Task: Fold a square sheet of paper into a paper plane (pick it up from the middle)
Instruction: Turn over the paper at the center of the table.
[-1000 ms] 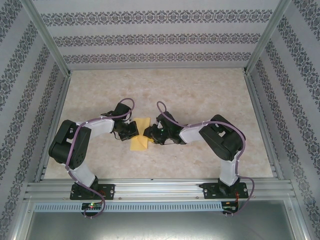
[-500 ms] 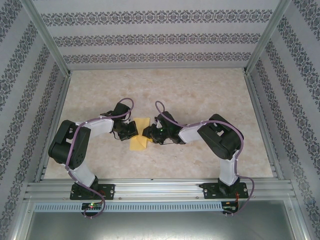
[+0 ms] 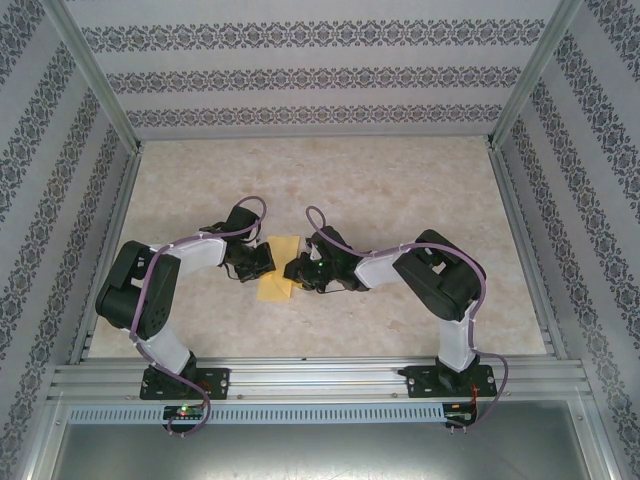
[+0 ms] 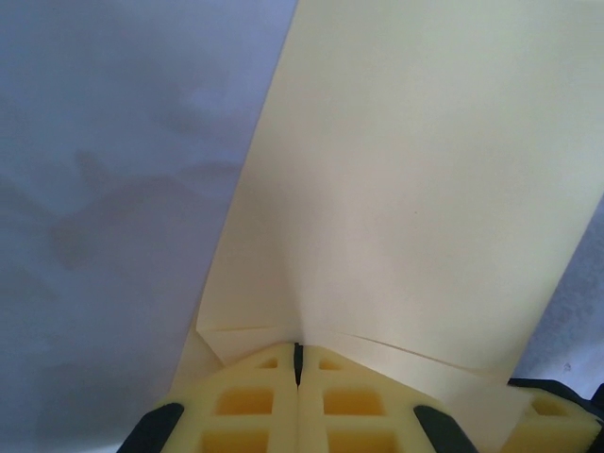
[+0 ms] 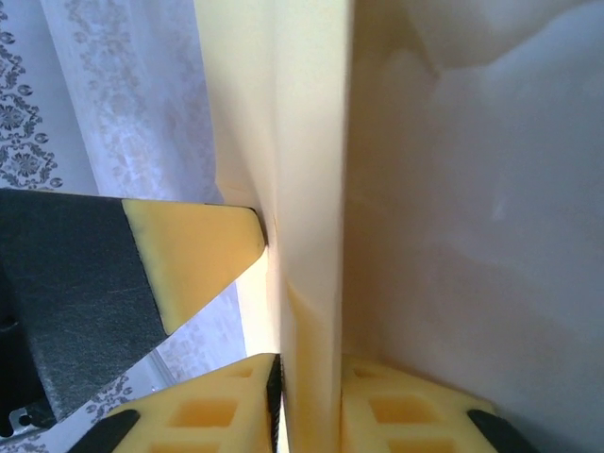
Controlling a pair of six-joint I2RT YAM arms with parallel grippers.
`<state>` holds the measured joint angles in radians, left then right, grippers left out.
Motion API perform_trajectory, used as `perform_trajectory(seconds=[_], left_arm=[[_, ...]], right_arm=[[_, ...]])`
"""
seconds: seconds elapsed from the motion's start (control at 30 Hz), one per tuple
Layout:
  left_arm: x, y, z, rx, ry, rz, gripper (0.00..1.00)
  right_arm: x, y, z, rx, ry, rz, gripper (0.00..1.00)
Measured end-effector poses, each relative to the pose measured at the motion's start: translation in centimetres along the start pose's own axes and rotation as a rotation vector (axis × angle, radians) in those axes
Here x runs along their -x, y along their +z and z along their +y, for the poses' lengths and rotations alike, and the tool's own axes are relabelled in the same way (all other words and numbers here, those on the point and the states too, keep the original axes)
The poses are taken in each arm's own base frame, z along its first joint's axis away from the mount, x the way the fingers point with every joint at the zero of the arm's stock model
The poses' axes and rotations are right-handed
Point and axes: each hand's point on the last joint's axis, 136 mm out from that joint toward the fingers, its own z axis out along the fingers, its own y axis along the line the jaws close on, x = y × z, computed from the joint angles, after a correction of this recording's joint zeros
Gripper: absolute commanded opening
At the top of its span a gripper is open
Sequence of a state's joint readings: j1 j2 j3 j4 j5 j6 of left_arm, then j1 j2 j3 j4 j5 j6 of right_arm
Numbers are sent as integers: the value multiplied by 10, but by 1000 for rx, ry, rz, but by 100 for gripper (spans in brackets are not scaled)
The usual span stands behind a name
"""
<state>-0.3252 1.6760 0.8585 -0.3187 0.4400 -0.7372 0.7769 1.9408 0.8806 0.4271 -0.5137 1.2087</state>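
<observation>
Mid-tabletop (image 3: 400,190), the half-folded yellow sheet of paper (image 3: 276,287) runs lengthwise away from the arm bases. The left gripper (image 4: 297,363) is clamped on its left side, and the right gripper (image 5: 310,377) straddles the opposite edge.

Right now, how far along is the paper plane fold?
Done: the thin yellow square sheet of paper already shows layered folds. In hand: the left end effector pinches it shut; the right end effector straddles a folded edge, grip unclear. Still to do: no pointed nose or wings show, so most folding remains.
</observation>
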Motion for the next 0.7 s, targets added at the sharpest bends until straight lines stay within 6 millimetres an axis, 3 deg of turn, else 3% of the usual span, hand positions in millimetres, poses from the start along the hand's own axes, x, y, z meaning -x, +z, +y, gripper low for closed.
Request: perform_trajectory(seconds=[0.3,0.4,0.43,0.6,0.7], left_arm=[[-3,-3,1,-3,1,-1,5],[-3,-8,-2,-10,4,-7,6],[-3,-10,-3,-15,7,-11,6],[-1,-29,-14,-45,24,-52,11],[1,-51,-20,-53,39,-105,17]], right_arm=[[0,0,-1,-4,7,1,14],[0,0,-1,-4,8,0,8],[1,0,-1,-4,6,0,2],[-1,-1,0,-2,-6,8,0],[-2,-5,2,-5,-22,11,0]])
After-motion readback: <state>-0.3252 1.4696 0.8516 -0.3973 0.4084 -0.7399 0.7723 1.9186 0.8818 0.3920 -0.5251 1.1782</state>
